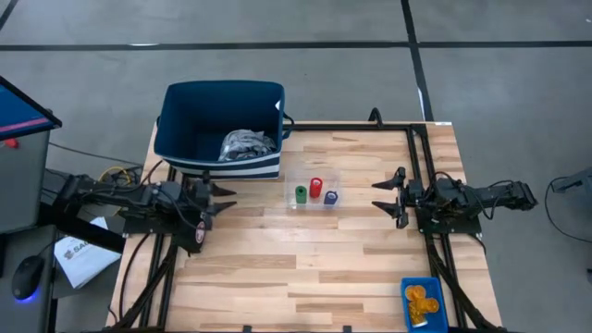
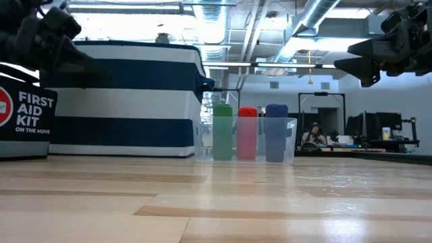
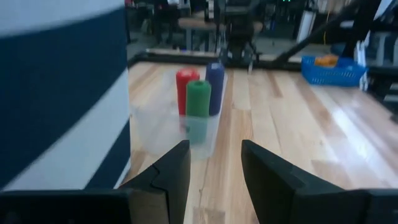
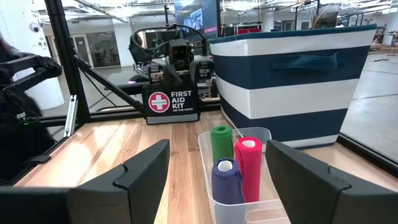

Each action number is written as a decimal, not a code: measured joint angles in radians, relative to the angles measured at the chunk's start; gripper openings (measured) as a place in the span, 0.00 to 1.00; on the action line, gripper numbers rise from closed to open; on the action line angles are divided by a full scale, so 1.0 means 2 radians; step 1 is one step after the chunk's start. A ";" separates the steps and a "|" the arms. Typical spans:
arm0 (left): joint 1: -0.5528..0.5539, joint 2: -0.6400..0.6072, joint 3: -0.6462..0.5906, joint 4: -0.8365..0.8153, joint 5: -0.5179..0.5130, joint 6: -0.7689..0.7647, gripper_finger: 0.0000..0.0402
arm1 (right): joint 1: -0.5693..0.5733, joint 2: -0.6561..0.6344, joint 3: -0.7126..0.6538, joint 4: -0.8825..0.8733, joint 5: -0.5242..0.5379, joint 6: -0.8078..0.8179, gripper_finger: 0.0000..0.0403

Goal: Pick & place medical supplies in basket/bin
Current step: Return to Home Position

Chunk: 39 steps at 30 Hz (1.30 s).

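Observation:
A green cylinder (image 1: 301,194), a red one (image 1: 315,188) and a purple one (image 1: 331,197) stand upright in a small clear tray (image 1: 313,176) at mid-table. The navy striped basket (image 1: 190,102) sits at the far left with a grey-blue cloth bundle (image 1: 246,143) inside. A bright-blue bin (image 1: 407,298) at the near right corner holds orange pill bottles (image 1: 423,301). My left gripper (image 1: 225,198) hovers open left of the tray, and my right gripper (image 1: 381,197) hovers open right of it. Both are above the table.
A black first aid kit pouch (image 2: 25,115) sits at the left, beside the basket. Bare wooden table (image 1: 305,268) stretches across the near half. Black frame rails (image 1: 418,157) run along the far and right edges. Off the table's left side lie a computer mouse (image 1: 27,276) and papers (image 1: 79,259).

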 joint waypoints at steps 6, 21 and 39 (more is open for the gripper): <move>0.000 -0.045 0.000 0.000 0.000 0.000 0.34 | 0.000 0.000 0.000 0.000 0.000 0.000 0.65; 0.000 -0.075 0.000 0.026 0.000 0.000 0.34 | 0.000 0.000 0.000 0.000 0.000 0.000 0.65; 0.000 -0.075 0.000 0.026 0.000 0.000 0.34 | 0.000 0.000 0.000 0.000 0.000 0.000 0.65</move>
